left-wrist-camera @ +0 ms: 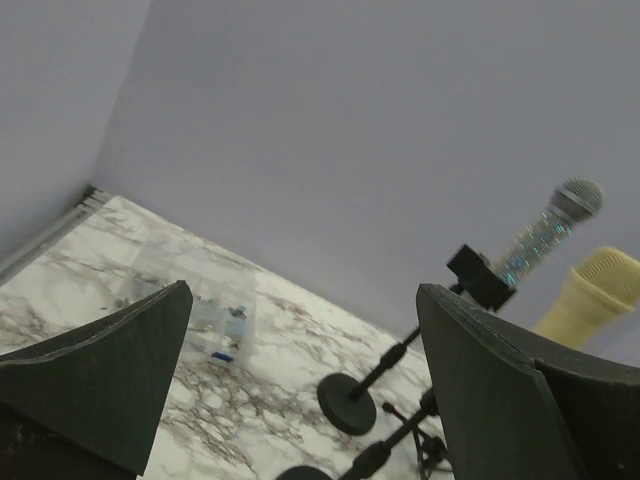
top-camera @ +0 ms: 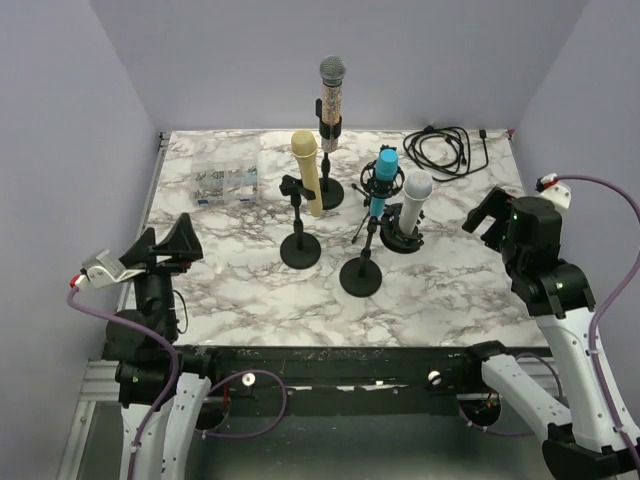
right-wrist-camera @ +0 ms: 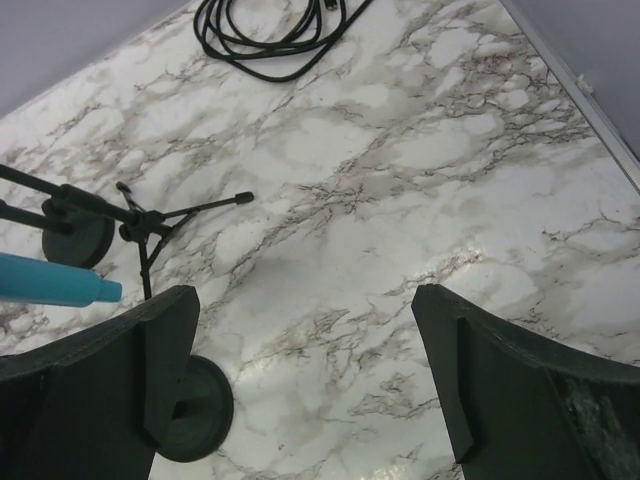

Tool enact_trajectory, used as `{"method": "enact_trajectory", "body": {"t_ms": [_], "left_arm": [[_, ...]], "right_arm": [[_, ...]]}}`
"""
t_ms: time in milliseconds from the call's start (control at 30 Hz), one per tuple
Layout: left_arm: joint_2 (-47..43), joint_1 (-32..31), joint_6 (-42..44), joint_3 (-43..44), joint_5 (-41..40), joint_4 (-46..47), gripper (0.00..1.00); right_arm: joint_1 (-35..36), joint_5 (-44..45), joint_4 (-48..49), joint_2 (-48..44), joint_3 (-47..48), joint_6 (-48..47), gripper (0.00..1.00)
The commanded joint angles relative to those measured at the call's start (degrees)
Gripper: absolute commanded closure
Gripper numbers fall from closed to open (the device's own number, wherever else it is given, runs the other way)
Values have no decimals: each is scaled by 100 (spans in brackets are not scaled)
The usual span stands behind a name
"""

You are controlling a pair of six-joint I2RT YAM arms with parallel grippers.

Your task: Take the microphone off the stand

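Several microphones stand in stands mid-table: a glittery silver-headed one (top-camera: 331,95) at the back, a cream-yellow one (top-camera: 308,170), a blue one (top-camera: 382,180) and a white one (top-camera: 413,200). My left gripper (top-camera: 165,248) hovers open at the table's left edge, well short of them. In the left wrist view the left gripper (left-wrist-camera: 303,330) is empty, with the glittery microphone (left-wrist-camera: 548,232) and the yellow microphone (left-wrist-camera: 590,295) far ahead. My right gripper (top-camera: 490,215) is open to the right of the white microphone. Its wrist view shows the right gripper (right-wrist-camera: 305,330) empty over bare marble, the blue microphone (right-wrist-camera: 50,282) at the left.
A clear plastic box (top-camera: 225,180) lies back left. A coiled black cable (top-camera: 448,150) lies back right. Round stand bases (top-camera: 300,250) (top-camera: 361,277) sit toward the front, and a small tripod (right-wrist-camera: 150,225) holds the blue microphone. Grey walls close in three sides.
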Motion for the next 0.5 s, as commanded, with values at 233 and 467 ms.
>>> {"method": "enact_trajectory", "body": {"t_ms": [233,467], "left_arm": [[679,13,381,149,5421,272,1],[1258,-458,-399,-457,7293,1772,1]], "right_arm": [[-2,-2363,-567,-797,698,-825,0],[42,-5552,163,-1235,587,-1444,0]]}}
